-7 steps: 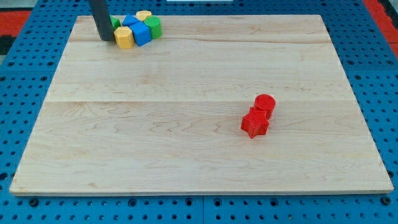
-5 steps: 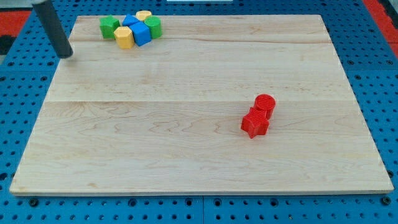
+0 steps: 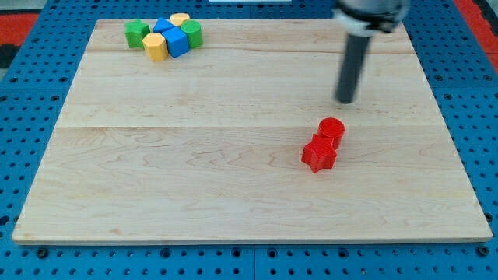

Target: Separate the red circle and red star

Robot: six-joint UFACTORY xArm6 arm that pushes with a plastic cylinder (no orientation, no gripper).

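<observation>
The red circle (image 3: pixel 331 129) and red star (image 3: pixel 319 154) lay touching, not yet separated. The tip (image 3: pixel 344 100) stood just behind the circle; the rod had no jaws.

Straight dark grey rod, blurred light grey-white mount above; my tip (image 3: pixel 345 101) blunt, round.

The surface (image 3: pixel 194 155) is pale, smooth, matt wood with fine grain, lying on a blue perforated base (image 3: pixel 23 124), while the red circle (image 3: pixel 331 129) and red star (image 3: pixel 318 154) look matt plastic.
</observation>
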